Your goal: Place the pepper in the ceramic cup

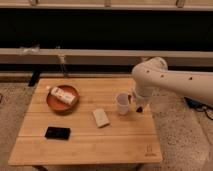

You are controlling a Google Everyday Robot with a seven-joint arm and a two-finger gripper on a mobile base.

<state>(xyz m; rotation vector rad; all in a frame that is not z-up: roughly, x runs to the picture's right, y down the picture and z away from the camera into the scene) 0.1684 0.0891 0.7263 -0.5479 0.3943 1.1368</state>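
From my remote seat: wooden table (85, 145) fills the lower frame, slatted top, pale wood.

Far left, front: black phone (57, 133) lying flat, well apart from everything else.

Behind it, left of centre: reddish-brown plate (54, 103) with a small white bottle (63, 95) lying on its side across it.

Centre: pale rectangular block (101, 117), flat on the table, angled slightly, between the plate and the cup.

Right of centre: ceramic cup (122, 103), white, upright, near the table's right edge.

Just right of the cup: gripper (137, 104) hangs down from the white arm (170, 82), which enters from the right side of the frame and bends over the table edge. The gripper sits right beside the cup, above rim height. I cannot tell how its fingers stand; they merge with the dark shapes below the wrist.

Pepper (139, 108): a small dark red tip shows at the gripper's lower end, just beside the cup's right side, outside it. I cannot tell whether it touches the table.
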